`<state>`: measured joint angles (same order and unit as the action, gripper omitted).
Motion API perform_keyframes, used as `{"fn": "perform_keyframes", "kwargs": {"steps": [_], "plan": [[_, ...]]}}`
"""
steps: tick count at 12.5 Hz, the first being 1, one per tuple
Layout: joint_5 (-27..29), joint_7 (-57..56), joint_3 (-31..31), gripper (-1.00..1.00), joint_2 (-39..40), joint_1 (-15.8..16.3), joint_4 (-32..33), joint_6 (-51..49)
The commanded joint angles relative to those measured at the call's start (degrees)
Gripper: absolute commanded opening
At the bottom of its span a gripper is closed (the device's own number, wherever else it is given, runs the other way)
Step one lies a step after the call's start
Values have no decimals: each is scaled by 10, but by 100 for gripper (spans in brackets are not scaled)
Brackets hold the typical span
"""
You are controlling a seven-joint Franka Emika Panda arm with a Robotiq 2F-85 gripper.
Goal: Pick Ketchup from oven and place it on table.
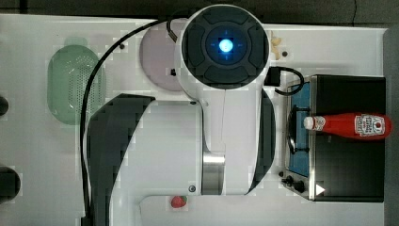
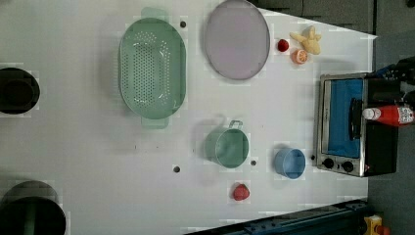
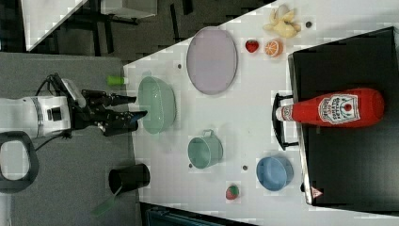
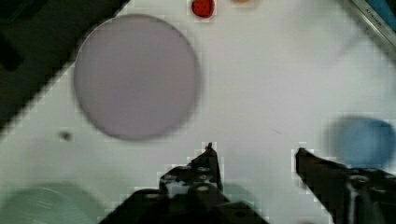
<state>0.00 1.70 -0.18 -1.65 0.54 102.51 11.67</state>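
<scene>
Ketchup (image 3: 331,109) well apart from end effector (image 3: 135,107).

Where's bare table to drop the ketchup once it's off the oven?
Ketchup lies on top of the oven. The widest bare table in the left view lies below the green colander, left of the green cup. A smaller patch sits between the plate, cup and oven. It is crowded near the blue bowl and strawberry.

A robotics lab: white table (image 2: 98,161) with toy kitchenware, toaster oven (image 2: 352,125), grey floor.
</scene>
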Motion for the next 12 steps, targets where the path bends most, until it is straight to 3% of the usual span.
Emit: {"fn": "perform_keyframes", "kwargs": {"steps": [1,3,7,12], "plan": [[-16,18,-12,59,-210,-19,91,-105],[-16,18,-13,99,-210,-20,91,-105],[-16,18,-45,100,-203,-26,91,-96],[-17,17,-138,100,-149,-43,89,-45]]}}
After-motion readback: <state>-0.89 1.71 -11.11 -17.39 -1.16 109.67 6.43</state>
